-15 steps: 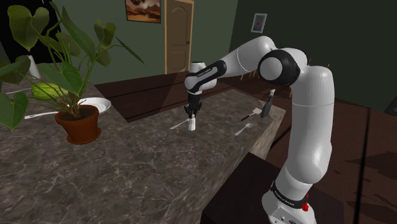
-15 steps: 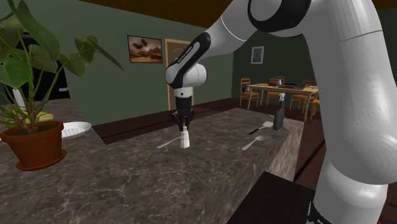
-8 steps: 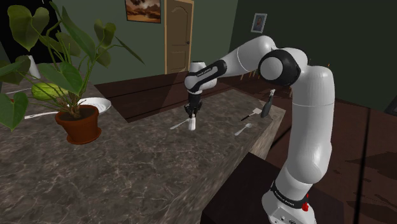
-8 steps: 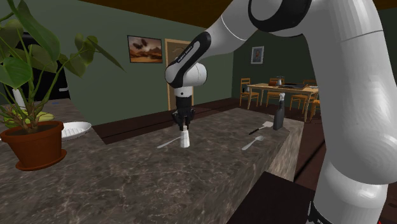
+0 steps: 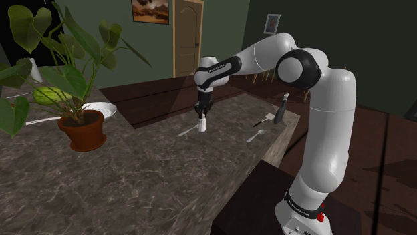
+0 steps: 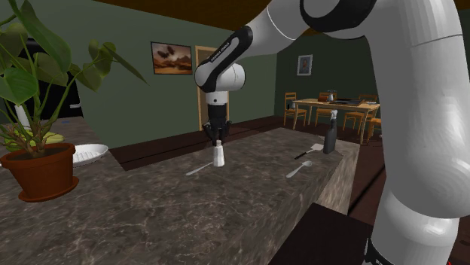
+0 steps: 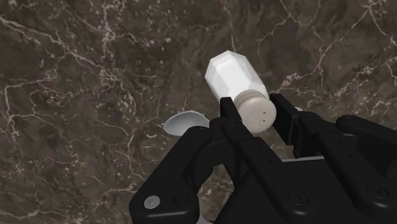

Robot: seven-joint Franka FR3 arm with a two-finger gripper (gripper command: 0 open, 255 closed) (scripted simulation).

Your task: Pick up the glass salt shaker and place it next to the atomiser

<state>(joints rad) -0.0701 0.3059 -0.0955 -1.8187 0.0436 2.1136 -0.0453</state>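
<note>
Potted plant at the second exterior view's far left on the table, white plate just beside it. Next along, spoon lying flat, and right by it my fingers closed on the salt shaker, white body, greyish cap. Wrist view: I clasp it at the cap end, body tilted away from me, spoon bowl on the table near it. Shaker looks clear of the table in both exterior views, hanging just above it by the spoon, so I judge the pick done and the lift only begun. Further right, well apart from me: second spoon, then spatula, then atomiser, dark slim bottle upright near the table's end. Left to do: carry across to that end, set shaker down upright beside atomiser, let go. Spatula lies close to the atomiser, so my guess is the spot needs care. Tilt in my grip could make it land crooked
</note>
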